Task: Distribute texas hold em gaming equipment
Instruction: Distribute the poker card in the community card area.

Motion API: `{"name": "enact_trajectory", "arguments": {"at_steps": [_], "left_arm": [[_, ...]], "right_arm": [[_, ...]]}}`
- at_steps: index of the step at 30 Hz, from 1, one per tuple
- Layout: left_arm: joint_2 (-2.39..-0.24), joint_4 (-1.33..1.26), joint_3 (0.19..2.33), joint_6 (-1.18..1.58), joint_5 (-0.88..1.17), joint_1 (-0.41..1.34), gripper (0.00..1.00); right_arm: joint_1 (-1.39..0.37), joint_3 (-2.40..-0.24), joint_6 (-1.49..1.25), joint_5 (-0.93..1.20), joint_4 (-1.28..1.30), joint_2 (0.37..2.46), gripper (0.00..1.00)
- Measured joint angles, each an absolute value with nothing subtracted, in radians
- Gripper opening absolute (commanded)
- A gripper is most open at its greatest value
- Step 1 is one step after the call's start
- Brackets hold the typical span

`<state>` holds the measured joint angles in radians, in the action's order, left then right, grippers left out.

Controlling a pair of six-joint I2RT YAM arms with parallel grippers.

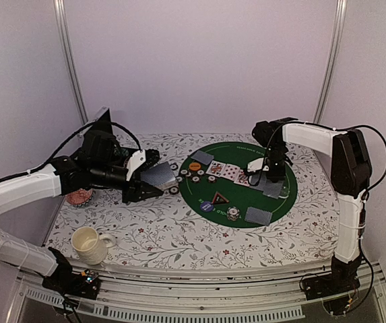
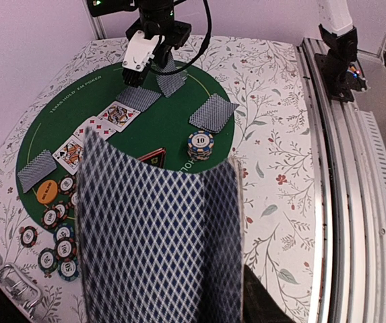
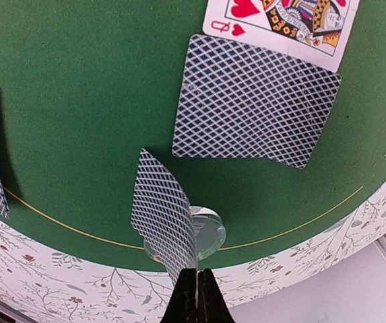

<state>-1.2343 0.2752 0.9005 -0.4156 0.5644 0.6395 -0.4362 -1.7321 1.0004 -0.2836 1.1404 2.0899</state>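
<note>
Now, card in right gripper.

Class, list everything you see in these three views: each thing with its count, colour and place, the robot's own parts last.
Tablecloth: one, white floral, covers the table.
Mat: one, green, round, centre-right.
Face-down cards: three, grey-blue backs, lying on the mat.
Face-up cards: three, white, in a row across the mat.
Loose chips: several, dark-and-white, at the mat's left edge.
Chip stack: one, near side of the mat.
Orange button: one, beside the loose chips.
Blue button: one, mat's near-left.
Triangular marker: one, black, beside the blue button.
Mug: one, cream, near-left corner.
Dish: one, pink, left edge.
Deck: one, grey-blue backs.
Single card: one, grey-blue back.
Left gripper: holds the deck.
Right gripper: pinches the single card.
</note>
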Motion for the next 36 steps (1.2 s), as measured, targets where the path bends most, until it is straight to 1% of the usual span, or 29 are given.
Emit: {"name": "enact_trajectory", "arguments": {"at_steps": [36], "left_arm": [[-1.234, 0.275, 0.9, -0.418, 0.564, 0.64, 0.38]], "right_arm": [[-0.429, -1.758, 1.163, -0.396, 0.995, 2.136, 0.02]]}}
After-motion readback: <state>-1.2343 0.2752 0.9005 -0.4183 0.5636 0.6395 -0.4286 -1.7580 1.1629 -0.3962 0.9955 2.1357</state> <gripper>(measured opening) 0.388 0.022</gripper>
